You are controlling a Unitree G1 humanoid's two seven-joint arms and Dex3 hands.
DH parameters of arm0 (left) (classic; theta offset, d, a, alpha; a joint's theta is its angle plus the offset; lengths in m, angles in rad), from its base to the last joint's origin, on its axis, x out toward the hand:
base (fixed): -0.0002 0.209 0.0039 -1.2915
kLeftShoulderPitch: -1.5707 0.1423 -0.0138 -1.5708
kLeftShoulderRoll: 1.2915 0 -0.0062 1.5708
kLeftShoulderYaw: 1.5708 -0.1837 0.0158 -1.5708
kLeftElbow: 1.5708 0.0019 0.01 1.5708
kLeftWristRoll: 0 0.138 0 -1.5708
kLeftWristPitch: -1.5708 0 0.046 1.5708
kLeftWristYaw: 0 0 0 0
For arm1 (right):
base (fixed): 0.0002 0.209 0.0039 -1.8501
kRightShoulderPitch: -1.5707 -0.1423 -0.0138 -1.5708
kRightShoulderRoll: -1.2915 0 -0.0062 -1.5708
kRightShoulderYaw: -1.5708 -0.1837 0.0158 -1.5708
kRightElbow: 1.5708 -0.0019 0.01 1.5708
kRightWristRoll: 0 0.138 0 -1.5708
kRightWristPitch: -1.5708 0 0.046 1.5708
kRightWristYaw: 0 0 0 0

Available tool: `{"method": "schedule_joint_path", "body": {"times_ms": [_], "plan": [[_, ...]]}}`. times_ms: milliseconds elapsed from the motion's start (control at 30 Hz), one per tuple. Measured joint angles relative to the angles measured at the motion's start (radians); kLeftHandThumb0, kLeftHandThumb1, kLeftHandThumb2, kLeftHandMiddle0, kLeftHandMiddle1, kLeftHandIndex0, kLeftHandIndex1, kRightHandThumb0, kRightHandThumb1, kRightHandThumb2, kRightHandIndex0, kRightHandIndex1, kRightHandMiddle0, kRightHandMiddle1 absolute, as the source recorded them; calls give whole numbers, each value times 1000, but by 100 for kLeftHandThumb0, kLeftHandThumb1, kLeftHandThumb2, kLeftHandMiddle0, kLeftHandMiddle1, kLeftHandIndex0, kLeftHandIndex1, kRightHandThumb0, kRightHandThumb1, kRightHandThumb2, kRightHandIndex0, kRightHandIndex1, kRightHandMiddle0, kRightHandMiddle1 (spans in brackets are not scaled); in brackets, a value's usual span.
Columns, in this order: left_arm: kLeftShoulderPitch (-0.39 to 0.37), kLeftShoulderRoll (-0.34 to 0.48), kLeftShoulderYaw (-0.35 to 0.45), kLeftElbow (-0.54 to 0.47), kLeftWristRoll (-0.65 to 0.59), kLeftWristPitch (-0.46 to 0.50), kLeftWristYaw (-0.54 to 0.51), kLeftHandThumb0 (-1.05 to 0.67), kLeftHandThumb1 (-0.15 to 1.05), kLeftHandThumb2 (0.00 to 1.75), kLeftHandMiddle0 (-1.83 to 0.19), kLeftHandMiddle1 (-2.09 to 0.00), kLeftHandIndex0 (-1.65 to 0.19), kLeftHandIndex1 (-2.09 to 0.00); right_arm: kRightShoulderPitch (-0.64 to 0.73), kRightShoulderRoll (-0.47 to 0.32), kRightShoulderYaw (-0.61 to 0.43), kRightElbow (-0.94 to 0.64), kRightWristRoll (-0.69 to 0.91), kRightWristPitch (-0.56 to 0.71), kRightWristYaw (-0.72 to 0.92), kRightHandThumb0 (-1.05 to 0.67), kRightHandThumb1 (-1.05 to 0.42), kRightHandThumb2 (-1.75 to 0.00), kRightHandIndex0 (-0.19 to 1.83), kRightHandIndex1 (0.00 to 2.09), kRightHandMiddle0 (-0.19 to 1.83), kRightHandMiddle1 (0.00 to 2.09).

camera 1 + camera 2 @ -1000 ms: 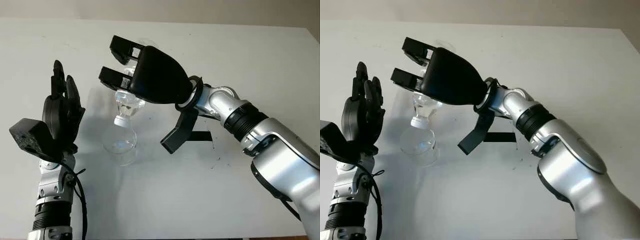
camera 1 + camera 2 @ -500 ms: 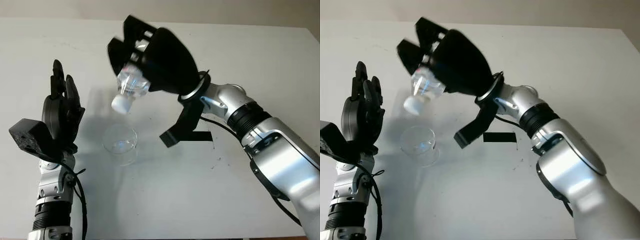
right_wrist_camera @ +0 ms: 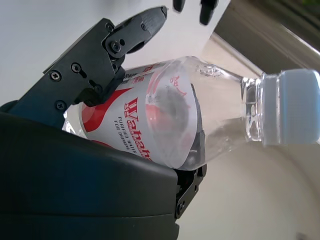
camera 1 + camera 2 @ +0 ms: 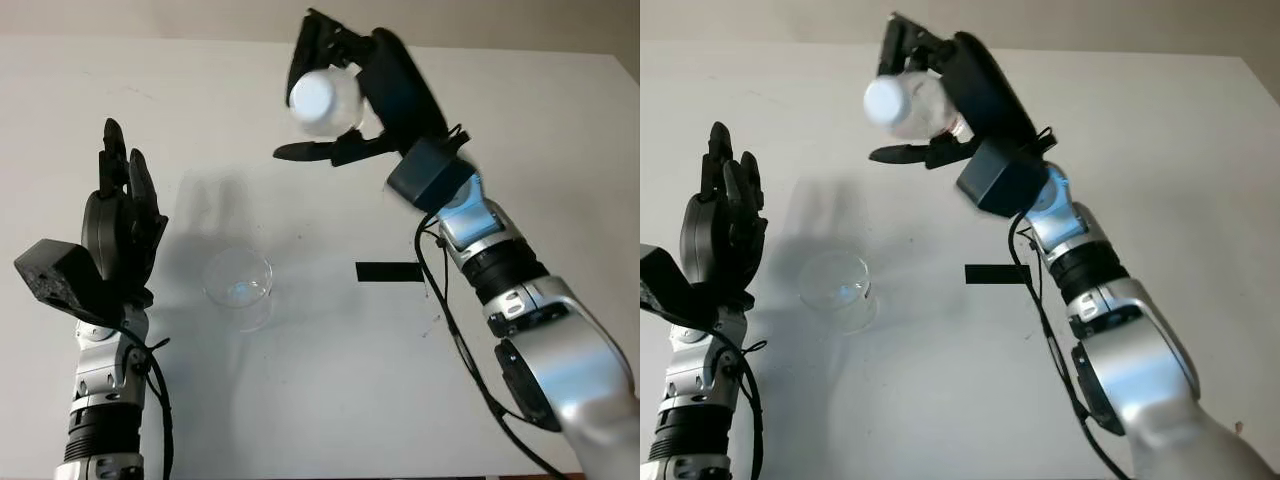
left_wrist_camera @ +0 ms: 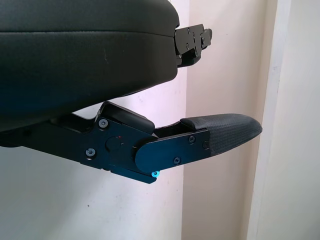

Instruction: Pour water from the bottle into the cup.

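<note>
Right hand point(image 4: 345, 95) is seen raised high over the far part of the white bench point(image 4: 560, 130), its fingers clamped on the bottle point(image 4: 325, 100). The bottle is held clear of the bench, up and to the right of the cup, its white cap point(image 4: 312, 95) turned toward the head camera. In the right wrist view the bottle point(image 3: 165, 120) is gripped around its labelled body, with red lettering on a white and red label; the neck and cap point(image 3: 297, 107) project beyond the fingers point(image 3: 107, 47). The cap is seen on the bottle. The clear part near the neck appears mostly empty; the water level cannot be told.

The cup point(image 4: 238, 285), a clear glass, is noted upright on the bench, nearer the robot than the bottle and between the 2 arms. Whether it holds water cannot be told. It is touched by neither hand.

Left hand point(image 4: 120, 225) is held open and upright at the left, beside the cup but apart from it, with nothing held. In the left wrist view 1 padded finger point(image 5: 220, 137) is shown extended against a pale wall.

A short strip of black tape point(image 4: 390, 271) lies on the bench to the right of the cup, just beside the right forearm.
</note>
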Motion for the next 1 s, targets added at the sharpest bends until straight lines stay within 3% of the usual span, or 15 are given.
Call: {"method": "schedule_joint_path", "body": {"times_ms": [167, 300, 400, 500, 567, 733, 1000], "plan": [[14, 3, 10, 1, -3, -16, -9, -81, 105, 69, 16, -5, 18, -5, 80, -1, -104, -187, 159, 351, 149, -16, -105, -27, 122, 209, 108, 209], [17, 5, 15, 3, -2, -23, -16, -80, 105, 71, 17, -5, 19, -4, 139, -18, -154, -310, 211, 562, 203, -17, -105, -32, 125, 209, 108, 209], [19, 6, 15, 3, -2, -26, -18, -80, 105, 72, 18, -5, 19, -4, 174, -25, -197, -395, 262, 703, 223, -15, -105, -37, 137, 209, 106, 209], [23, 6, 15, 3, -2, -27, -18, -79, 105, 74, 17, -5, 19, -2, 200, -27, -241, -464, 319, 825, 237, -16, -105, -44, 163, 209, 119, 209], [26, 6, 15, 2, -3, -27, -18, -79, 105, 73, 17, -5, 19, -2, 219, -28, -269, -493, 357, 886, 249, -16, -105, -47, 178, 209, 129, 209], [38, 5, 15, -8, -4, -24, -14, -79, 105, 74, 17, -5, 19, 0, 289, -29, -305, -553, 394, 1014, 234, -18, -105, -46, 183, 209, 133, 209], [51, 5, 15, -23, -10, -19, -16, -78, 105, 76, 19, -5, 19, 0, 416, -19, -326, -664, 394, 1043, 185, -18, -105, -45, 183, 209, 135, 209]]}}
